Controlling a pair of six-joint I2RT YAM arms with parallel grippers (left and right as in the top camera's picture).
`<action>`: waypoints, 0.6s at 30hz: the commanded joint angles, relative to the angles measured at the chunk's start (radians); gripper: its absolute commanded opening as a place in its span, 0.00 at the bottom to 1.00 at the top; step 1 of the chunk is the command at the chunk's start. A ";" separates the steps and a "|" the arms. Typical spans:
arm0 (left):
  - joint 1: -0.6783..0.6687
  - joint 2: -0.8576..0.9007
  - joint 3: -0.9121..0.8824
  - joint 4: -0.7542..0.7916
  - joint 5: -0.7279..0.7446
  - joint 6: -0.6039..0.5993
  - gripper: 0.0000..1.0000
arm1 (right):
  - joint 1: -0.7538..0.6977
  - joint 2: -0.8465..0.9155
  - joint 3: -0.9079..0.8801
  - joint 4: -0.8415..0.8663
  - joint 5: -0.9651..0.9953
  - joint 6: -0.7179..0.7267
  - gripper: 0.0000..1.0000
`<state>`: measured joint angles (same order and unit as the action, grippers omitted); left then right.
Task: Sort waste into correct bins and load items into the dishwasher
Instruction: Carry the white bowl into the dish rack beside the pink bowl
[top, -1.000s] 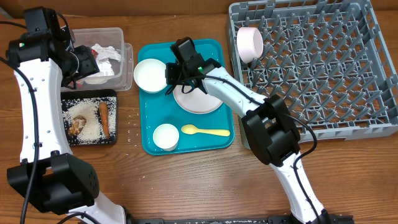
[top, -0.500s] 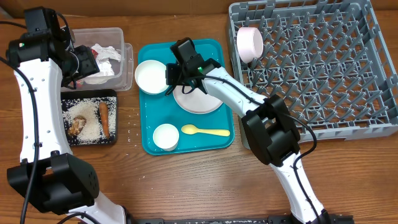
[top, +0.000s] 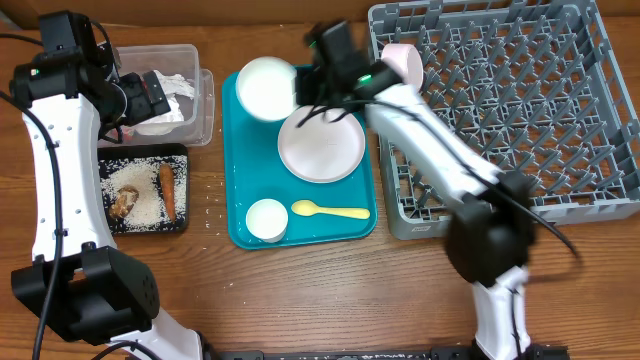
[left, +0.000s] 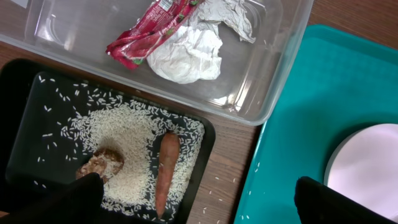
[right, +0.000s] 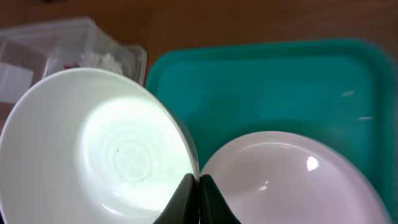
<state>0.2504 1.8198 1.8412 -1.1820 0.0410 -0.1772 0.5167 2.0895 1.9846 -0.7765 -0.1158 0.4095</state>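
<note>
Overhead: pink bowl (top: 403, 65) already in rack (top: 560, 120); plate (top: 320, 148) and small cup (top: 267, 219) on teal tray (top: 240, 170), left to load; right gripper (top: 303, 88) pinches white bowl (top: 265, 88). Left wrist: left gripper (left: 199, 186) spread wide, empty; wrapper (left: 152, 28) and paper (left: 186, 59) in tub (left: 74, 25); rice (left: 118, 134), lump (left: 99, 165), carrot (left: 165, 177) in black tray (left: 25, 124). Right wrist: fingers (right: 185, 199) clamped on bowl rim

Clear tub (left: 281, 65), 12 o'clock: red wrapper (left: 151, 32), crumpled paper (left: 186, 57). Black tray (left: 26, 118), 8 o'clock: rice (left: 124, 140), brown lump (left: 99, 167), carrot-like stick (left: 165, 173).
</note>
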 joint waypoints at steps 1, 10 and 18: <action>-0.003 0.004 0.006 0.001 0.012 0.008 1.00 | -0.023 -0.174 0.027 -0.106 0.256 -0.051 0.04; -0.003 0.004 0.006 0.002 0.012 0.005 1.00 | -0.006 -0.335 0.027 -0.605 1.106 0.235 0.04; -0.003 0.004 0.006 0.011 0.011 -0.014 1.00 | -0.003 -0.297 -0.109 -0.755 1.334 0.429 0.04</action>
<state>0.2504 1.8198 1.8412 -1.1744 0.0414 -0.1818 0.5049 1.7657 1.9450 -1.5494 1.0271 0.7376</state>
